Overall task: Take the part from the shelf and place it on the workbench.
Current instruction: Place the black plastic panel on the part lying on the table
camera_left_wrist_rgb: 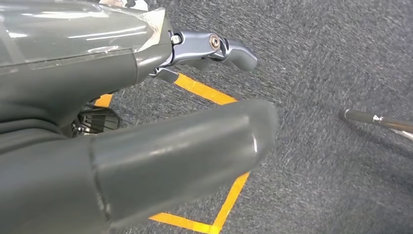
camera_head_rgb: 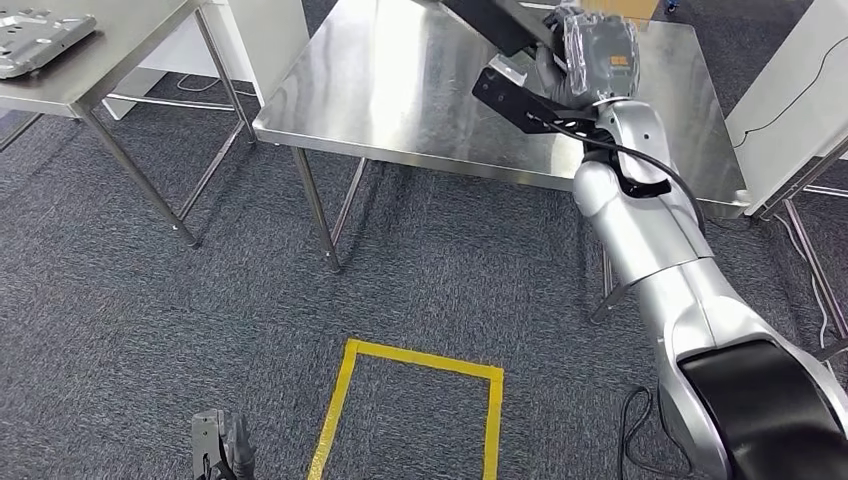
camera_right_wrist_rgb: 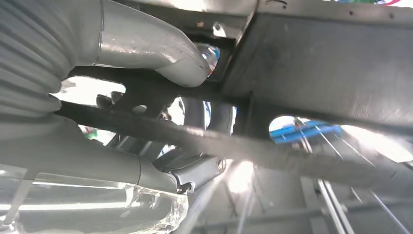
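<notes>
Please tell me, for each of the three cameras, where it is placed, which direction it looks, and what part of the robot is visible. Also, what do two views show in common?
Head view: high on the body, looking forward and down at the steel workbench and carpet; the right arm reaches up, its robot hand gripping the dark part.
Left wrist view: behind the left robot hand, facing the floor.
Right wrist view: behind the right robot hand, looking closely at the part.
Shared: head and left wrist views both show the yellow tape square; head and right wrist views both show the part.
</notes>
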